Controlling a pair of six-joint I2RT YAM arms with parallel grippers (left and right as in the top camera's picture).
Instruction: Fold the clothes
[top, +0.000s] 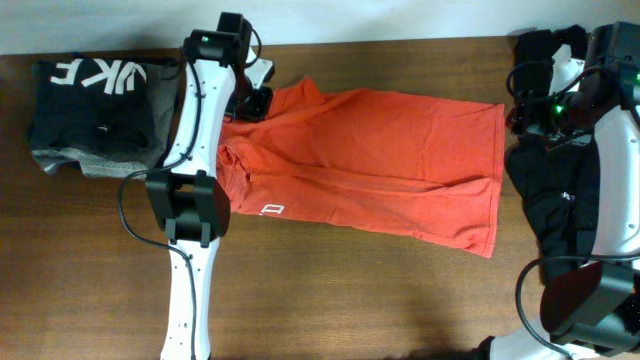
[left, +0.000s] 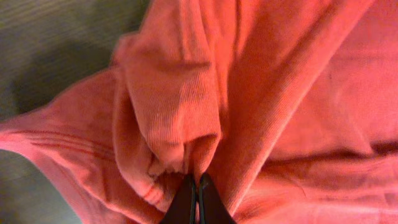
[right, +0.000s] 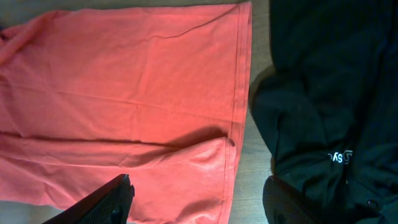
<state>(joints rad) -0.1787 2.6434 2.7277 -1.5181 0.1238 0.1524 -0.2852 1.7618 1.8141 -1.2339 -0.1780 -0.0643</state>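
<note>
Brown wooden table (top: 350, 300) under a pale wall, and the orange-red T-shirt (top: 380, 160) lies stretched across the middle of it, neck end toward the left arm, hem toward the right. The left pincer (left: 196, 202) is down at the collar end. Its wrist camera shows the two dark tips pressed together with a thick bunch of ribbed orange fabric gathered right at them, so it looks clamped on a fold of the shirt, though how deep the bite goes is hidden. The right pincer (right: 199, 186) is spread wide with nothing in it, hanging over the hem where the shirt's edge lies just beside the long black garment (right: 323, 93). At the far left sits a folded black piece (top: 95, 100) with white lettering on a grey layer (top: 100, 160), well out of the way. Now the dangers. If that bite is shallow, a pull could let the cloth slip free. With only one end held, a lift from the left may drag the whole shirt along the table and bunch it rather than fold it. And on the right, hem and black cloth are close enough that a sloppy descent could catch both, or the wrong one. The lower strip already looks doubled and creased, which could make for an uneven fold.
</note>
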